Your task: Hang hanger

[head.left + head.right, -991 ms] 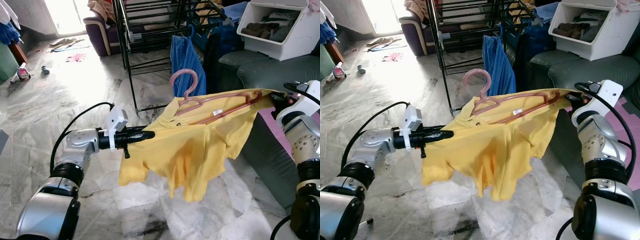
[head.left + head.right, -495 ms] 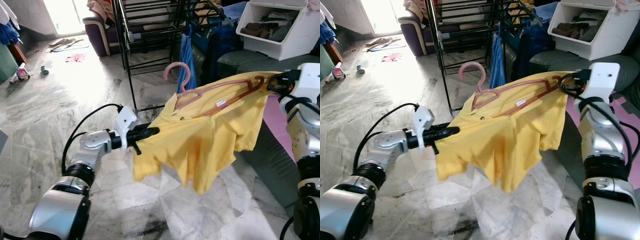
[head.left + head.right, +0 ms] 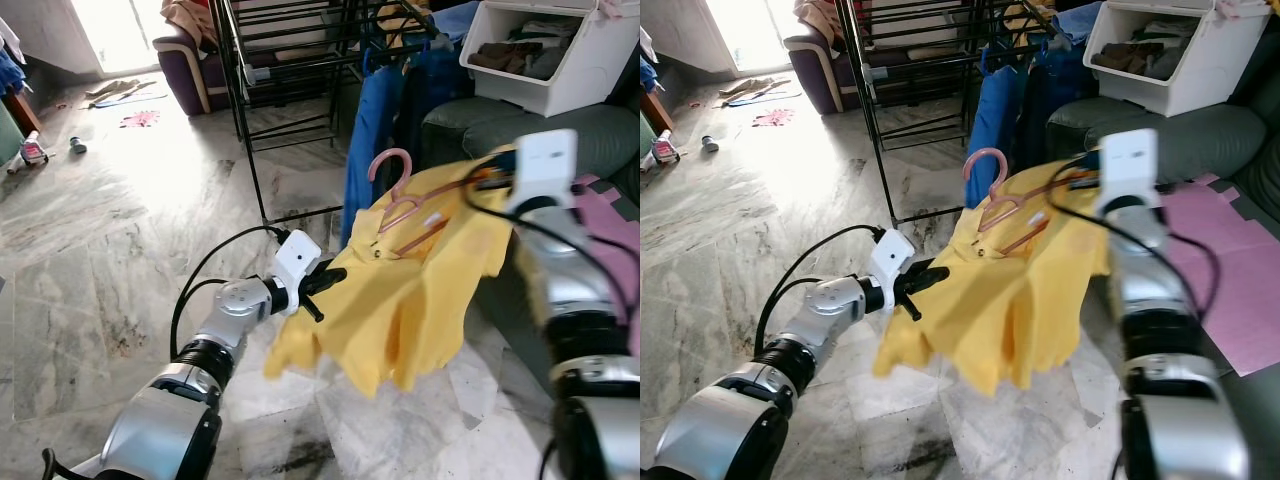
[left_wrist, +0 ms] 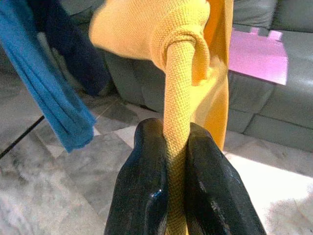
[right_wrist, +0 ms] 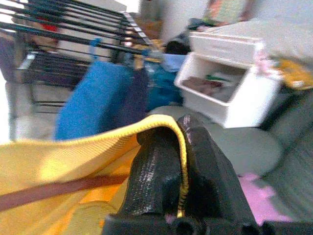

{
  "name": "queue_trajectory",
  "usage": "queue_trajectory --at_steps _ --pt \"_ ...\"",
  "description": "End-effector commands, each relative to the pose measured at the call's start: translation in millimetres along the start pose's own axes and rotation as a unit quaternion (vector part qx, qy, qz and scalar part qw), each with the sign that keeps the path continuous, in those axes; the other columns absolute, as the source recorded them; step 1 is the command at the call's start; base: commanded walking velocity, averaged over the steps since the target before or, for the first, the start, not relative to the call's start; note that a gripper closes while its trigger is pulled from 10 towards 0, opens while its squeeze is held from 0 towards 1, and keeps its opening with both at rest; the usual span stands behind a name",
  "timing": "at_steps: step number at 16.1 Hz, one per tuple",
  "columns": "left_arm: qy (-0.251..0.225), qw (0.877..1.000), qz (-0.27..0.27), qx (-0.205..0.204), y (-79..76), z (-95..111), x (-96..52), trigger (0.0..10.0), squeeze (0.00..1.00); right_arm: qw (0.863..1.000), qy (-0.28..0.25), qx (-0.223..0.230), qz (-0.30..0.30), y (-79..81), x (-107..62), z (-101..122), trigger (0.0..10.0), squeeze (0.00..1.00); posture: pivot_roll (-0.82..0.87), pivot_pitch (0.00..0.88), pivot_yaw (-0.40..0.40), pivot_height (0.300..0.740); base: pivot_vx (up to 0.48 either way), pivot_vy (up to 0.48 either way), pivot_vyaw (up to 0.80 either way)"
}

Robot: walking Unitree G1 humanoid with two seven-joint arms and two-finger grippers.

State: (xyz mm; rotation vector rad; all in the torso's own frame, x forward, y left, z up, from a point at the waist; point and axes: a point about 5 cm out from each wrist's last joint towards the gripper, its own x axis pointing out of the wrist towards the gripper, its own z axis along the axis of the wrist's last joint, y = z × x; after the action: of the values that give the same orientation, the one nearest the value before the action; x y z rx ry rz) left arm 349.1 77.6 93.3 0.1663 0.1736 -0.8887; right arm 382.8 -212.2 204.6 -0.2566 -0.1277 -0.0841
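Yellow knitted fabric is filling the middle of the head views: a yellow shirt [image 3: 420,290] is hanging on a pink hanger [image 3: 405,205], and both are being carried in the air between the two arms, above the marble floor [image 3: 120,230]. The left pincer [image 3: 325,283], at the centre of the left eye view, is gripping one edge of the shirt; in the left wrist view its two black fingers [image 4: 146,181] are pressing tightly on a rolled strip of the yellow cloth. The right pincer [image 5: 178,161] is closing on the other end of the shirt, at the right of the frame, where the hanger's arm is reaching; the yellow hem is running between its fingers. The pink hook is pointing up, near a blue garment [image 3: 365,130] that is hanging from the black drying rack [image 3: 290,60] in the upper middle. A grey sofa [image 3: 480,125] with a white storage bin [image 3: 540,55] on it is standing at the upper right.
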Motion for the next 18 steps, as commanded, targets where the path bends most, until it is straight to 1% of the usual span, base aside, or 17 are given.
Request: queue_trajectory --at_steps 1,2,3,4,6,7,8,9,10,11,13,15,16,17,18 --pt "-0.008 1.000 0.020 -0.008 4.2 3.3 -0.5 0.0 0.00 0.999 -0.028 0.006 0.026 11.1 1.7 15.3 0.0 0.00 -0.09 0.023 0.065 0.740 0.000 0.000 0.00" --pt "-0.013 0.998 0.056 -0.025 5.5 5.9 3.1 0.0 0.00 0.997 -0.019 0.015 0.072 32.9 -2.3 13.3 0.0 0.00 -0.09 0.022 0.065 0.740 0.000 0.000 0.00" --pt "-0.020 0.996 0.082 -0.040 7.2 8.8 5.2 0.0 0.00 0.995 -0.012 0.023 0.099 46.4 -6.2 11.4 0.0 0.00 -0.09 0.023 0.065 0.740 0.000 0.000 0.00" --pt "-0.026 0.991 0.117 -0.051 11.3 11.9 5.8 0.0 0.00 0.990 -0.007 0.020 0.136 59.6 -12.1 8.7 0.0 0.00 -0.09 0.023 0.064 0.740 0.000 0.000 0.00" --pt "-0.028 0.983 0.169 -0.058 19.2 15.0 4.3 0.0 0.00 0.983 -0.001 0.021 0.185 75.5 -23.6 6.5 0.0 0.00 -0.09 0.023 0.065 0.740 0.000 0.000 0.00" --pt "-0.030 0.977 0.199 -0.072 25.0 17.2 2.8 0.0 0.00 0.974 0.006 0.019 0.227 85.2 -36.1 4.8 0.0 0.00 -0.10 0.019 0.066 0.740 0.000 0.000 0.00" --pt "-0.029 0.976 0.206 -0.062 26.6 18.6 2.2 0.0 0.00 0.970 0.010 0.015 0.242 88.0 -41.1 3.5 0.0 0.00 -0.10 0.019 0.066 0.740 0.000 0.000 0.00" --pt "-0.034 0.972 0.228 -0.054 31.6 23.4 0.8 0.0 0.00 0.960 0.023 -0.011 0.278 90.9 -55.4 -3.1 0.0 0.00 -0.10 0.018 0.065 0.740 0.000 0.000 0.00" --pt "-0.035 0.970 0.234 -0.061 32.9 24.1 0.5 0.0 0.00 0.958 0.027 -0.013 0.284 91.1 -58.7 -5.0 0.0 0.00 -0.10 0.018 0.065 0.740 0.000 0.000 0.00" --pt "-0.043 0.962 0.256 -0.088 40.0 26.4 -3.0 0.0 0.00 0.952 0.050 -0.017 0.301 89.7 -70.1 -16.0 0.0 0.00 -0.10 0.016 0.065 0.740 0.000 0.000 0.00" --pt "-0.049 0.955 0.277 -0.091 50.1 31.2 -9.1 0.0 0.00 0.943 0.099 -0.023 0.317 87.4 -90.6 -36.6 0.0 0.00 -0.10 0.014 0.063 0.740 0.000 0.000 0.00" --pt "-0.054 0.952 0.285 -0.096 57.6 34.9 -14.1 0.0 0.00 0.930 0.133 -0.026 0.341 91.8 -109.9 -50.7 0.0 0.00 -0.09 0.012 0.060 0.740 0.000 0.000 0.00" --pt "-0.056 0.953 0.285 -0.092 60.4 37.1 -15.8 0.0 0.00 0.925 0.143 -0.039 0.350 94.0 -115.8 -55.9 4.1 0.00 -0.09 0.012 0.059 0.740 0.000 0.000 0.00" --pt "-0.058 0.954 0.280 -0.087 61.7 39.1 -16.7 0.0 0.00 0.924 0.145 -0.057 0.350 94.7 -117.2 -58.9 10.0 0.00 -0.09 0.012 0.058 0.740 0.000 0.000 0.00" --pt "-0.063 0.961 0.257 -0.077 61.0 42.3 -16.1 0.0 0.00 0.928 0.127 -0.067 0.343 93.3 -114.9 -56.2 10.0 0.00 -0.08 0.012 0.057 0.740 0.000 0.000 0.00"
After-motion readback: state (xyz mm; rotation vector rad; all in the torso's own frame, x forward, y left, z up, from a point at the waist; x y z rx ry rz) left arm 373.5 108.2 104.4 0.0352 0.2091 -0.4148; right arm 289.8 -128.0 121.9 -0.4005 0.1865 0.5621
